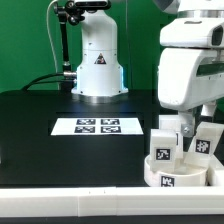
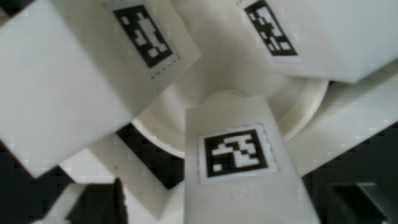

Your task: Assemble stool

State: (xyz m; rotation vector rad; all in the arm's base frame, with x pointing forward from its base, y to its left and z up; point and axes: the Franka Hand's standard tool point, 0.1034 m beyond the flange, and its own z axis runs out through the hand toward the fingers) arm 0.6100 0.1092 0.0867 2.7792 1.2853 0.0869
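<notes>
The round white seat (image 1: 172, 178) lies at the exterior view's right front, with white legs standing up from it: one on the left (image 1: 162, 150) and one on the right (image 1: 203, 143). My gripper (image 1: 183, 122) hangs straight above the seat and is closing on a third leg between them. In the wrist view this leg (image 2: 231, 150), with a square marker, runs from between my fingertips (image 2: 217, 205) to the seat (image 2: 169, 112). Two other marked legs (image 2: 143, 40) (image 2: 285, 30) fan out beyond. My fingers are mostly hidden.
The marker board (image 1: 97, 126) lies flat in the middle of the black table. The robot base (image 1: 98, 65) stands at the back. A long white edge rail (image 1: 70, 197) runs along the front, just before the seat.
</notes>
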